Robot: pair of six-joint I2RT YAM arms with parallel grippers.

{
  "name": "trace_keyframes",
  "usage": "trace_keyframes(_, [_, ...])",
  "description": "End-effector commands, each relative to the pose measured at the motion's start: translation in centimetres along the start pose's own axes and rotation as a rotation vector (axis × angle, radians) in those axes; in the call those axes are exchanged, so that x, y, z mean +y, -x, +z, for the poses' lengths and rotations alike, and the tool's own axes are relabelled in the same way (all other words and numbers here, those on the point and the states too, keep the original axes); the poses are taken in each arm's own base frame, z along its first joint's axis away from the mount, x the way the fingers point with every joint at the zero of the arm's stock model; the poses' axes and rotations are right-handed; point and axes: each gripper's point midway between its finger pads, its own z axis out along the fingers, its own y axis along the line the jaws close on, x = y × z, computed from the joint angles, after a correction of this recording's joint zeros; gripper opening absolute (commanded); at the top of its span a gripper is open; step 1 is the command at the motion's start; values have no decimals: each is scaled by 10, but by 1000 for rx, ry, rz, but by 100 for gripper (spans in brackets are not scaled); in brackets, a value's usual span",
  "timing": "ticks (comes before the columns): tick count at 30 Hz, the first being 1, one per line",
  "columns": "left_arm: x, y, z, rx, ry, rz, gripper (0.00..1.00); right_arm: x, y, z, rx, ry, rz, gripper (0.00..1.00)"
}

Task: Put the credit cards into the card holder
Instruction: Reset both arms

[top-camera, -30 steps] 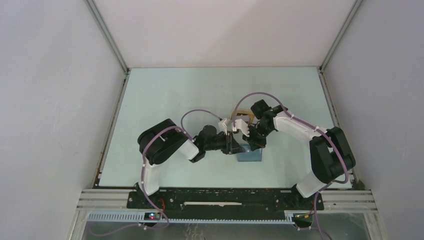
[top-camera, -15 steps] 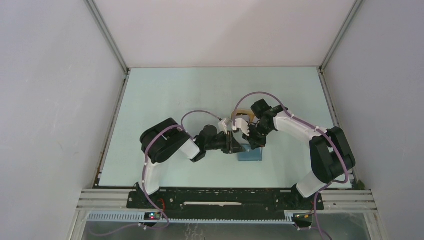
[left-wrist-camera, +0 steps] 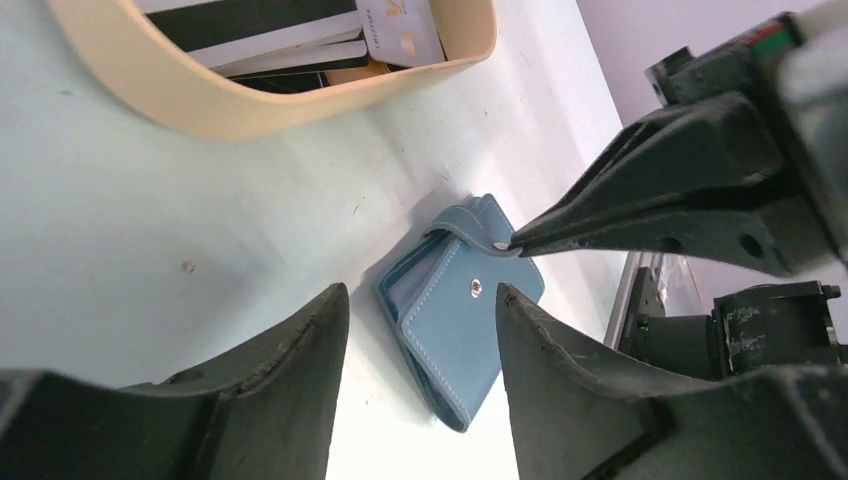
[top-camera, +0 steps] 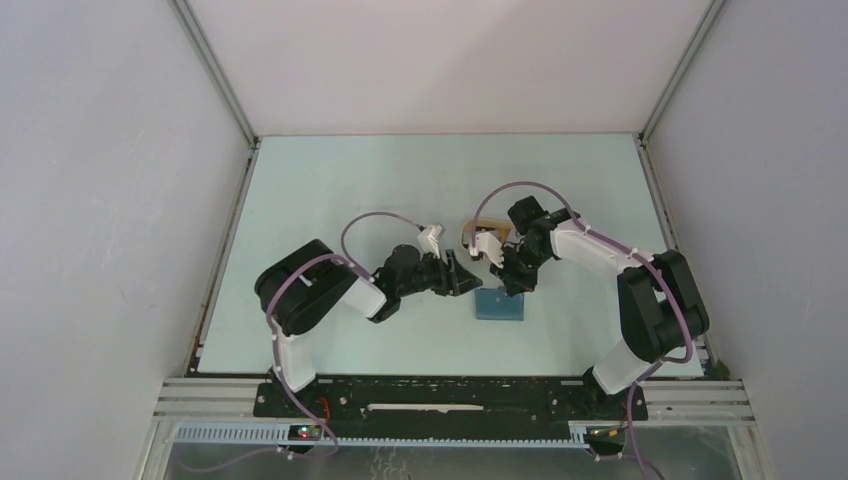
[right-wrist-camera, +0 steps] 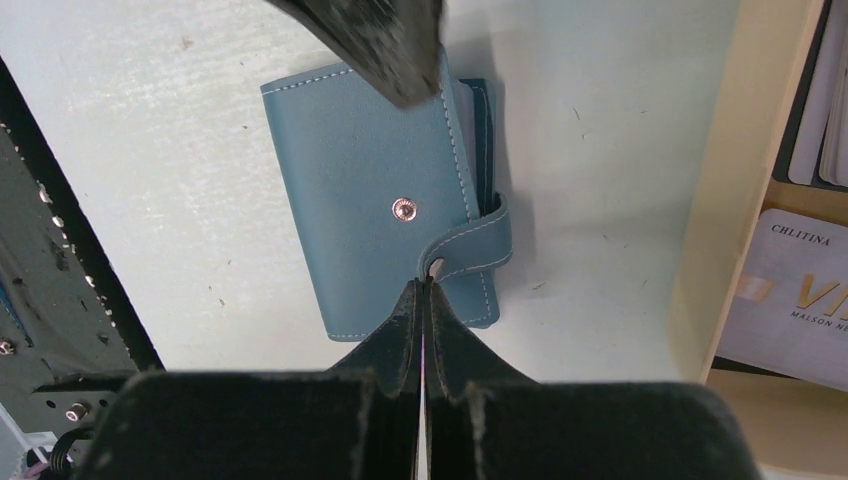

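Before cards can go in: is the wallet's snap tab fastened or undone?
Undone: the stud on the card holder lies bare, and the tab is off it. The cover lies folded.

The left arm (top-camera: 310,290) has swung back leftward over the pale green tabletop (top-camera: 350,190), its elbow now further out to the left. Its tool (top-camera: 465,277), earlier narrow and down at the small teal-blue folding wallet (top-camera: 499,304), has spread its jaws and come clear of it. From above, the wallet's whole top face now shows.
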Motion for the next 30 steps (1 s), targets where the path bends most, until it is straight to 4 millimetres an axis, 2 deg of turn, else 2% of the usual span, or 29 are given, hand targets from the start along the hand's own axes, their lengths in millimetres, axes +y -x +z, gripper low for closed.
trace_keyframes(1, [-16,34,-26,-161,3,139,61,-1,2,0,-17,0,20,0])
trace_keyframes(3, [-18,34,-35,-172,10,151,59,0,6,-1,-25,-5,14,0])
trace_keyframes(6, [-16,22,-37,-141,27,124,44,1,11,-1,-31,-14,-7,0])
trace_keyframes(9, [-14,6,-32,-92,44,96,37,2,16,0,-29,-25,-25,0])
trace_keyframes(12, [-8,-8,-26,-44,76,89,36,1,18,2,-20,-40,-40,0])
trace_keyframes(17, [-3,-16,-20,3,128,112,36,-1,19,2,-11,-58,-46,0])
trace_keyframes(28, [-3,-25,-9,58,112,105,35,5,19,6,13,-50,-86,0])
trace_keyframes(30, [-2,-26,-6,62,115,103,32,6,20,6,13,-51,-94,0])
